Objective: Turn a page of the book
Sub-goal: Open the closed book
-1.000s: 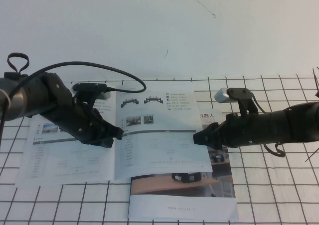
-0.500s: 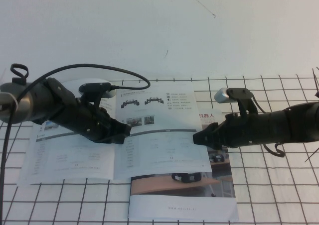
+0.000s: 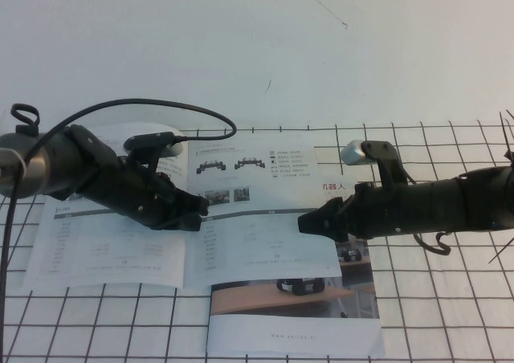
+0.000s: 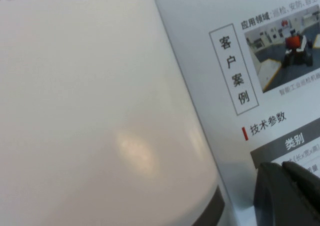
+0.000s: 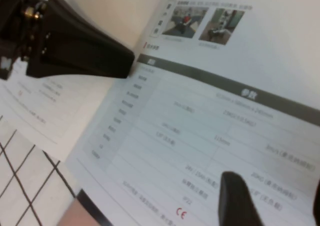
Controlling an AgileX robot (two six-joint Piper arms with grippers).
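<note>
Item, as I read it from my station: the book (image 3: 189, 234) lies open and flat on the counter (image 3: 257, 50), left of centre on the black-lined grid; its right-hand page (image 3: 265, 218) shows two black chassis photos at the top, a dark grey bar across the middle and a spec table below; the left-hand leaf carries a similar bar and table; item, a second booklet (image 3: 293, 319) with a wood-toned photo lies beneath the book's lower right corner, sticking out toward 5 o'clock; item, the left claw (image 3: 199, 212) reaches in from 9 o'clock and sits over the book's centre fold, its dark tip at the inner edge of the page just below the small photos; its fingers look pressed together, with no paper seen between them; item, the right claw (image 3: 306, 223) comes in from 3 o'clock, its tip over the outer edge of the same page, level with the grey bar; its fingers (image 5: 237, 198) stand spread above the spec table in the right wrist view, gripping nothing; item, a black cable (image 3: 161, 110) arcs over the left arm toward 12 o'clock.
</note>
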